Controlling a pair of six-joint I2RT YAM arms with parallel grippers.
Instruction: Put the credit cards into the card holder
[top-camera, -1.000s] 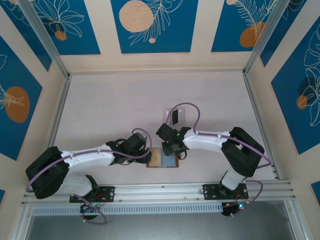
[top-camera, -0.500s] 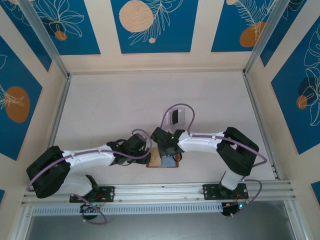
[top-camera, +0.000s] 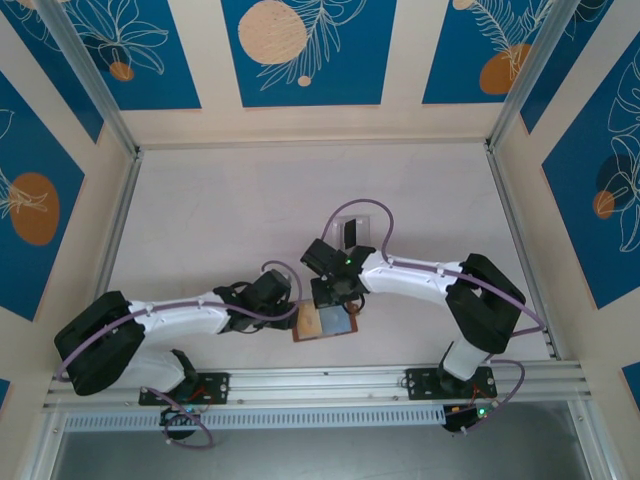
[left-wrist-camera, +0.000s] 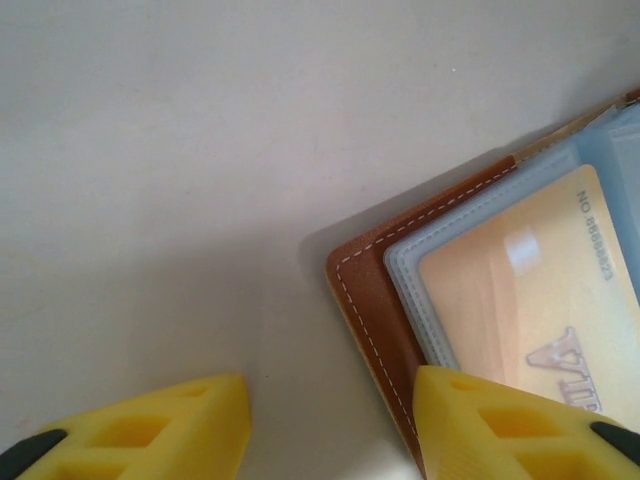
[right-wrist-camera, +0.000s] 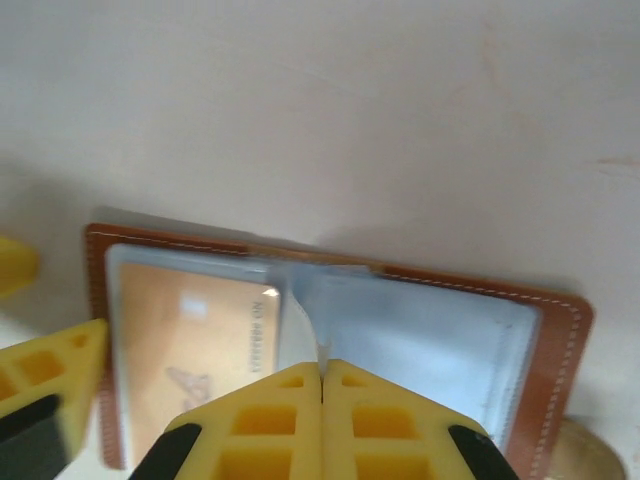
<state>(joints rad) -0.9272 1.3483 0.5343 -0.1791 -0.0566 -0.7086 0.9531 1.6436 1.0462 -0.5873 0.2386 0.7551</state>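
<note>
Left gripper (left-wrist-camera: 330, 430) sits low at the left edge of the card holder (left-wrist-camera: 365, 300) with its jaws apart: one yellow finger is over bare table (left-wrist-camera: 200, 150), the other over the brown leather border. From above, the left arm folds back at the lower left of the frame and its forearm stretches rightward, close over the table. The card holder lies open and flat at lower centre, with a pale yellow card (left-wrist-camera: 520, 290) tucked in its left pocket. The right gripper (right-wrist-camera: 322, 395) is closed over the middle, and a thin pocket leaf curls up into the seam between its fingers. The right arm bends at the right of the frame and its forearm reaches leftward, wrist tipped down. Just above the wrist stands a clear stand (top-camera: 357, 222) holding a dark card (top-camera: 350, 234).
</note>
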